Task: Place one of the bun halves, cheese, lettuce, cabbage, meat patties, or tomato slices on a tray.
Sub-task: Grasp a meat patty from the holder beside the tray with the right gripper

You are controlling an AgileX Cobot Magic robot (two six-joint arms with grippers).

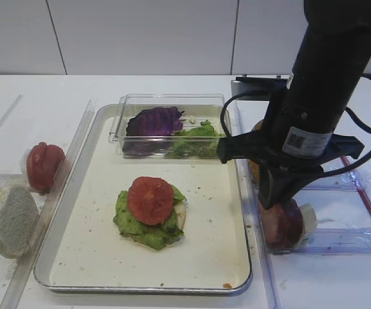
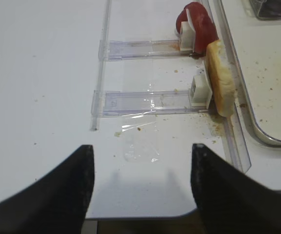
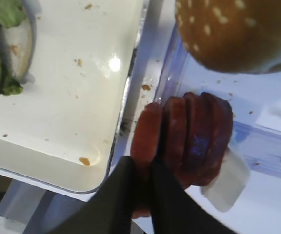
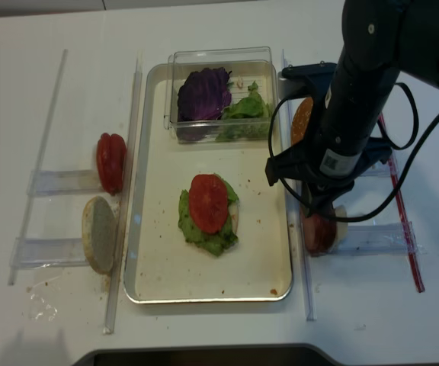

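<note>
Reaching down, right tool [image 3: 141, 192] (jaws closed) pinches meat patties [image 3: 187, 139].

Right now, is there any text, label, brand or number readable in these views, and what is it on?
No text can be read in any view.
White sticker on the right arm: carries a square code and small print, too small and blurred to read.
Tray, clear box and plastic racks: no markings visible.
</note>
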